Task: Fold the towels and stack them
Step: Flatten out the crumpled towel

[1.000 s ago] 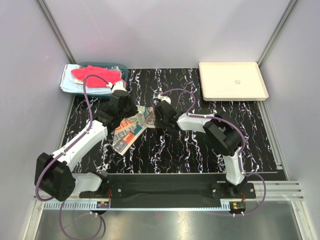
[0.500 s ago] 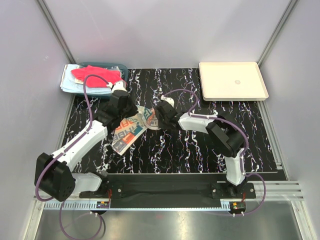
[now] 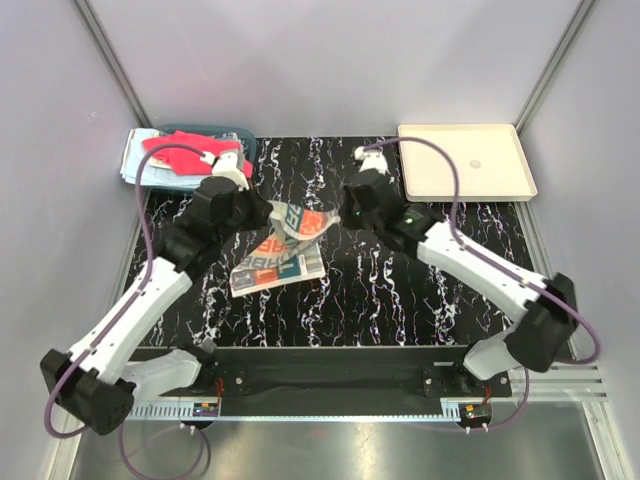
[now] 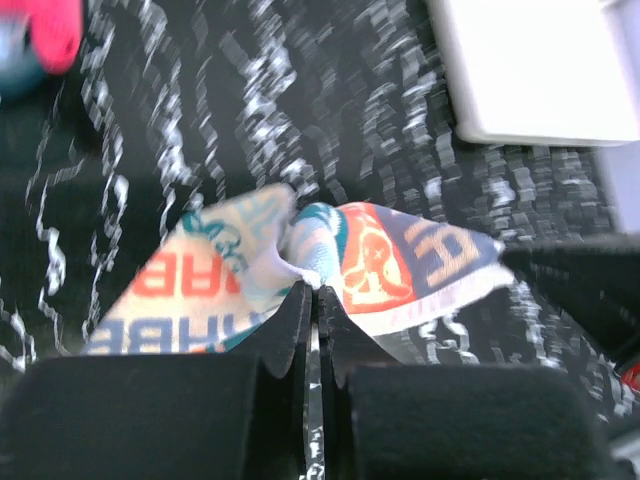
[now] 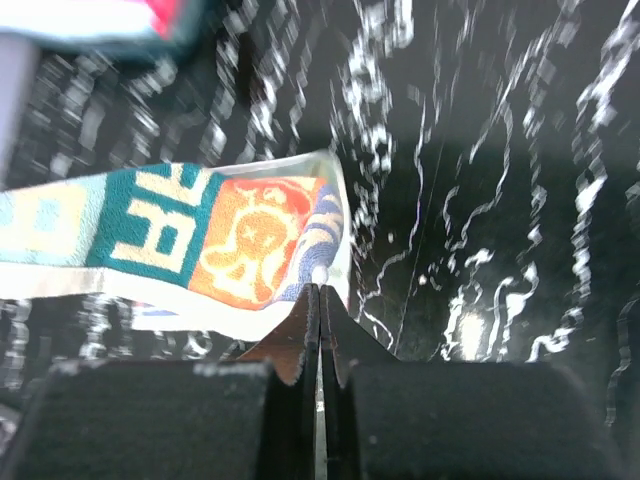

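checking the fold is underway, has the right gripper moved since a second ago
Yes. The right gripper, pinching the patterned towel, has moved nearer the cream tray.

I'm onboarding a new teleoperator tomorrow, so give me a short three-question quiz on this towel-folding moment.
1. True or false: the left gripper and the right gripper are both shut on the patterned towel.
2. Multiple choice: the red-pink towel lies A) under the right gripper, B) on the light blue towel at the far left corner, C) beside the arm bases.
3. Short answer: on which arm's side does the cream tray sit?
Key: 1 true; 2 B; 3 the right arm's side.
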`<state>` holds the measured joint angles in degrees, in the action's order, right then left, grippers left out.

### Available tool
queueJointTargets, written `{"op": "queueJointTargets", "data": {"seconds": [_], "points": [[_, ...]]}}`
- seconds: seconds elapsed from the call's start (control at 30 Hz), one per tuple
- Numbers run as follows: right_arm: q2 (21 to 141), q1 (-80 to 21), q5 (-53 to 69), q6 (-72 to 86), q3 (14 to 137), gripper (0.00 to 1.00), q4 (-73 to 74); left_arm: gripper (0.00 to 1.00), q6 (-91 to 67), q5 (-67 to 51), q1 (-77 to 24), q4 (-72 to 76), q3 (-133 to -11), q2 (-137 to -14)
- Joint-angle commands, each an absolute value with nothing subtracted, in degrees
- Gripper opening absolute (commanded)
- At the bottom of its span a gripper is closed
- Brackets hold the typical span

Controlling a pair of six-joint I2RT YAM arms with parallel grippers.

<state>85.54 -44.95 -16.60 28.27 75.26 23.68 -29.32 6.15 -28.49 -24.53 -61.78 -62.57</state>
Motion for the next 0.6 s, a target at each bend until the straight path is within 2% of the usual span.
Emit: {"op": "queueJointTargets", "data": {"seconds": [0.0, 0.27, 0.57], "points": [[79.2, -45.3, -20.0, 24.5, 81.0, 0.0, 28.3, 0.0, -24.6, 2.7, -30.1, -24.3, -67.4, -57.4], [68.7, -45.3, -17.7, 20.1, 87.1, 0.0, 32.4, 0.0, -19.3, 1.8, -38.2, -27.1, -73.8, -49.9], [63.7, -45.3, -13.3, 17.8, 97.6, 0.0, 38.9, 0.0, -18.8, -1.3, -43.9, -26.8, -82.1, -45.9]]}}
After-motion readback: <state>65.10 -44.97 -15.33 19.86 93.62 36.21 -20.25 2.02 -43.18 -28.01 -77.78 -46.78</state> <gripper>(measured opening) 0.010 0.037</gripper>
